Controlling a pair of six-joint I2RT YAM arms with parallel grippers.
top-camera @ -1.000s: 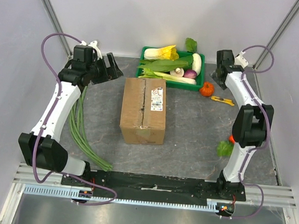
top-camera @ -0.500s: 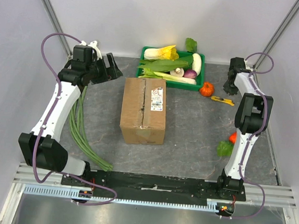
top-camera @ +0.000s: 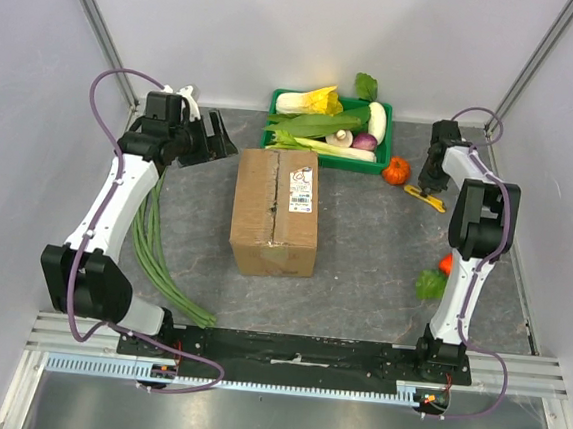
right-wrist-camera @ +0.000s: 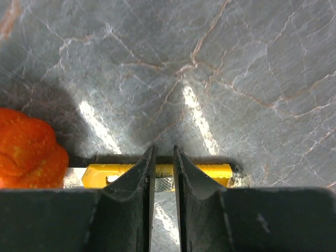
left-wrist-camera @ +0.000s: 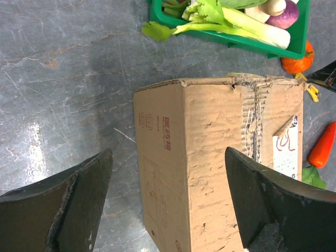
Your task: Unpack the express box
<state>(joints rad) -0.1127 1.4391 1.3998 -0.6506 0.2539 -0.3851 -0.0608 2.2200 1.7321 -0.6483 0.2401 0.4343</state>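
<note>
Jaws on the right: drawn almost together, only a slit left, tips down at the yellow utility knife (right-wrist-camera: 202,170) lying crosswise on the counter (right-wrist-camera: 252,68). Impossible to say if gripping or merely touching. Jaws on the left: spread wide, empty, hanging beside the express box (left-wrist-camera: 210,157) and framing it, probably ready to steady the carton during cutting.

Nearest, by the left arm: long green beans (top-camera: 153,243) laid along the counter. By the right arm: a red chili (top-camera: 445,266) and a green leaf (top-camera: 429,284). Mid-counter: the box flat on its base, flaps shut, white label (top-camera: 300,191) up. Unopened, hence the reach for a cutter. Farther back: the knife near a small orange pumpkin (top-camera: 398,170), then the green tray (top-camera: 371,166) of vegetables, just behind the box.

Against a second ago: right arm lowered, wrist brought down from beside the tray to the knife. Left arm barely shifted. Box, beans and tray unmoved.
</note>
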